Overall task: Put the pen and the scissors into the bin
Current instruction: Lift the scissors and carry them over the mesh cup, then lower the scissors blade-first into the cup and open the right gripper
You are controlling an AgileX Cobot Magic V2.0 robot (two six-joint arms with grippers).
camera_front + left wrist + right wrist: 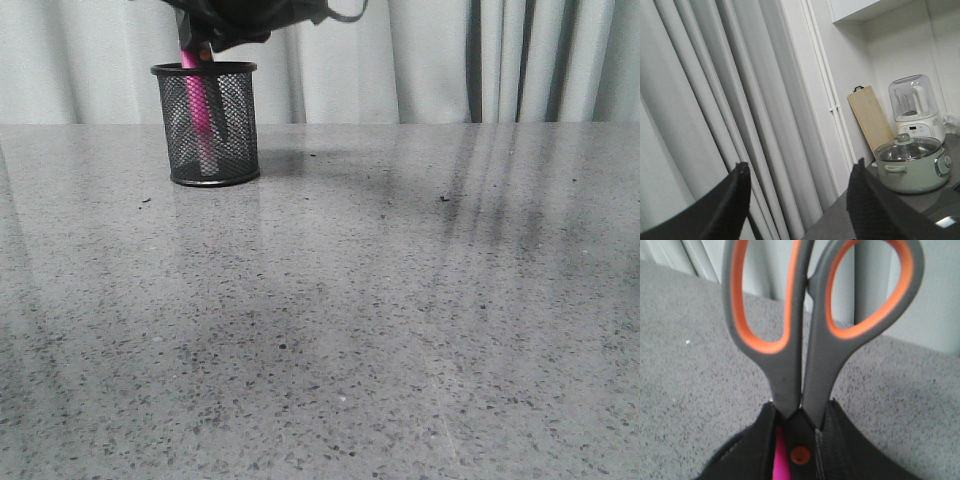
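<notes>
Right gripper [800, 440] clamped on the scissors [805, 340] at the orange pivot dot, handle loops sticking out away from the fingers, blades hidden. It hangs right above the black mesh pen cup [205, 125], blade end pointing down into it. Pink pen [197, 100] stands tilted inside the cup, just below the gripper. Left gripper [797, 195] partly open, nothing between fingers, aimed at curtains [715, 100].
</notes>
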